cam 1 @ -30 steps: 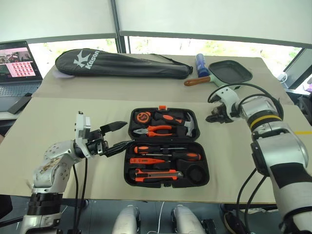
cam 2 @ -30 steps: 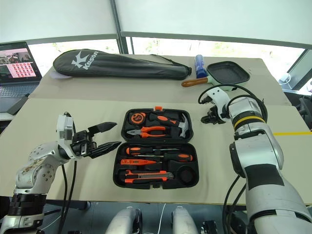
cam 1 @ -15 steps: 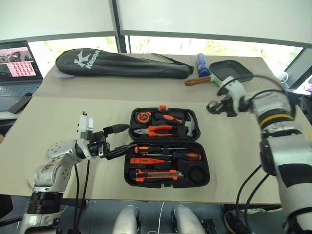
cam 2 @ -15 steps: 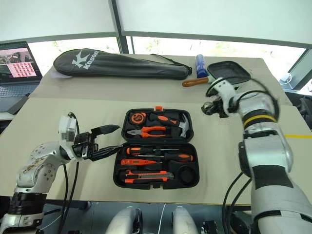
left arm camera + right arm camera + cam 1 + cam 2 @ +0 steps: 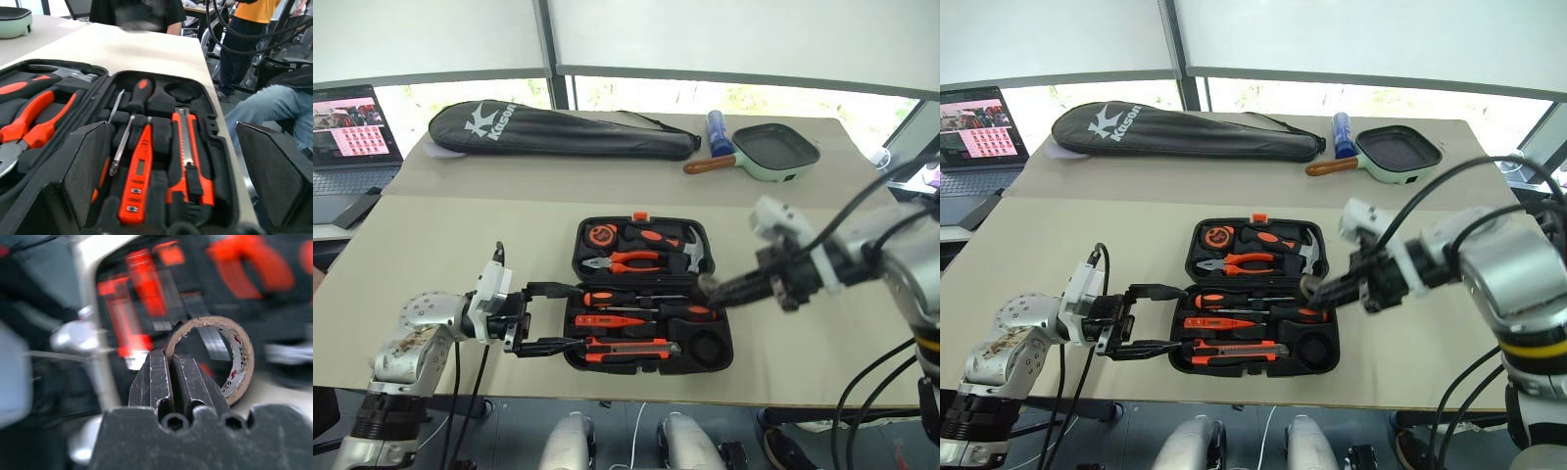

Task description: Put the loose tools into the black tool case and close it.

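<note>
right wrist view: tape roll (image 5: 215, 357) pinched in right end effector (image 5: 171, 369)

Open tool case (image 5: 646, 294) on the surface (image 5: 440, 235)

Left end effector (image 5: 551, 317) spreads wide at the case's left edge; right end effector (image 5: 707, 286) hangs over its right side, tools slotted inside.

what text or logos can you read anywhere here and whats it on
"Kason", white, with a white logo mark: on the long black racket bag.
Laptop screen: a grid of pink pictures, text too small to read.
Blue bottle beside the green frying pan: label too small to read.
Black tool case: nothing readable.
</note>
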### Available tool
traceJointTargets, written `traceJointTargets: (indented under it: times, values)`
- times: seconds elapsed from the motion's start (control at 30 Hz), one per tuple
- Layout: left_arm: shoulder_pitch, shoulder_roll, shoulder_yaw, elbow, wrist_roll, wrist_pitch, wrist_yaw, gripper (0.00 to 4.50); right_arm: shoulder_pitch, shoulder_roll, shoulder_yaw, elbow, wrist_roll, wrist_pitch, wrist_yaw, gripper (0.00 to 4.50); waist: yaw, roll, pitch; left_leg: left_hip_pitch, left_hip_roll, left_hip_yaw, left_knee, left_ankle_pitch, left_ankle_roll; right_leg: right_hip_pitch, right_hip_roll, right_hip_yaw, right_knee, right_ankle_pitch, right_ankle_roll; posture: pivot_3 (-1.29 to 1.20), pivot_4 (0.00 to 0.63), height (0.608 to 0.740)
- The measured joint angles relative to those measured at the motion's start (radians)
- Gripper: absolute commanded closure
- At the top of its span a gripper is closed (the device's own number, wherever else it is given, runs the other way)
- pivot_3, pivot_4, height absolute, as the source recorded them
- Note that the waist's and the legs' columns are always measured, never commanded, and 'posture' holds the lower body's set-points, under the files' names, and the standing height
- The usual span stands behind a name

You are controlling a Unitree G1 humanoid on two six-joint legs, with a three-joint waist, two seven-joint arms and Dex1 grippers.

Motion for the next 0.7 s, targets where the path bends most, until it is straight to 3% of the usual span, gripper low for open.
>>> traceJointTargets:
  times: [0.27, 0.43, 0.7]
  values:
    - [0.013, 0.001, -0.027, -0.041, 0.002, 0.005, -0.005, 0.00, 0.188, 0.026, 0.005, -0.127, 0.015, 0.024, -0.251, 4.45, 0.001, -0.002, 0.000, -0.001, 0.000, 0.000, 0.003, 0.000, 0.000, 0.000, 0.001, 0.000, 0.002, 0.000, 0.000, 0.00, 0.150, 0.740]
    - [0.018, 0.002, -0.029, -0.059, 0.002, 0.013, 0.006, 0.00, 0.259, -0.043, 0.056, -0.142, 0.014, -0.043, -0.297, 4.45, 0.000, -0.002, 0.000, -0.001, 0.000, -0.001, 0.003, 0.000, 0.000, 0.000, 0.001, 0.000, 0.002, 0.000, 0.000, 0.00, 0.150, 0.740]
    - [0.017, 0.002, -0.029, -0.060, 0.002, 0.013, 0.025, 0.00, 0.252, -0.050, 0.090, -0.145, 0.067, -0.033, -0.320, 4.45, 0.000, -0.003, 0.000, 0.000, 0.000, -0.001, 0.003, 0.000, 0.000, 0.000, 0.001, 0.000, 0.002, 0.000, 0.000, 0.00, 0.150, 0.740]
